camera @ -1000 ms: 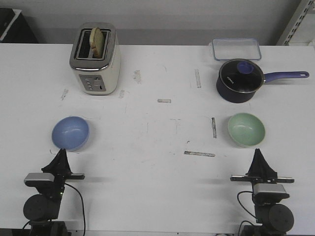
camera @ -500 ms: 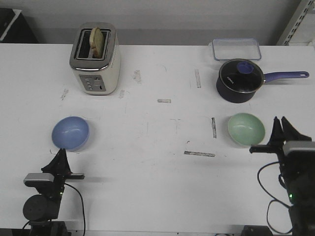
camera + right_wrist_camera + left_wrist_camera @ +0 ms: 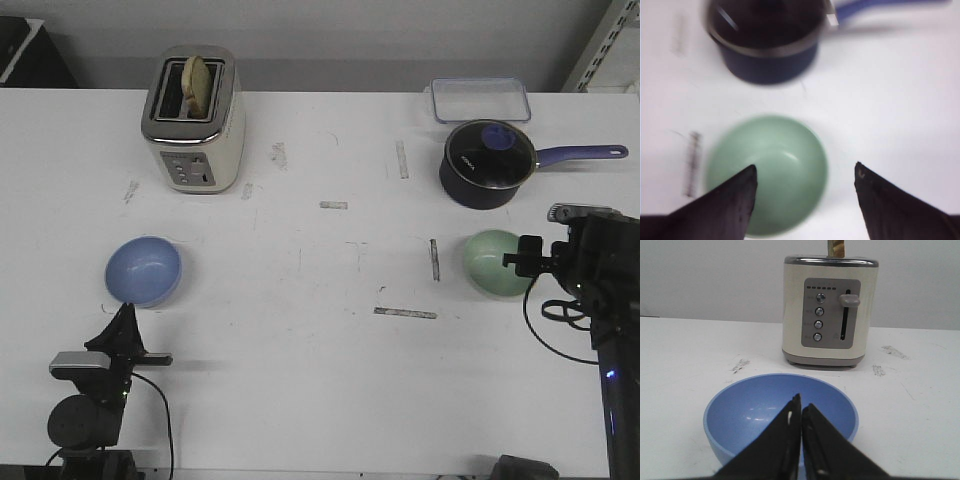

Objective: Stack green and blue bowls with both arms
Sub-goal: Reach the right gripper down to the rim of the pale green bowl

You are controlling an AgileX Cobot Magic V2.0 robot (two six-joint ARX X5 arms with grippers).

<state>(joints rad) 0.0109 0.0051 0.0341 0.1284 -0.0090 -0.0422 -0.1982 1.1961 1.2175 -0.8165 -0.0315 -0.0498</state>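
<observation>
Front view shows the white table (image 3: 320, 400), the toaster (image 3: 193, 125) far left and the saucepan (image 3: 485, 163) far right. Both bowls sit upright, mouths up; being round, neither has a long axis. The blue bowl (image 3: 143, 270) lies just ahead of the left gripper (image 3: 801, 410), whose fingers are pressed together. Only the right wrist view shows the right gripper (image 3: 805, 175) spread wide over the green bowl (image 3: 767, 172), one finger above its rim.

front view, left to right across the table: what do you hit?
Blue bowl → toaster → saucepan with its handle pointing right → green bowl. The clear container behind the saucepan and the right arm by the green bowl overlap those two, so they are left out.
</observation>
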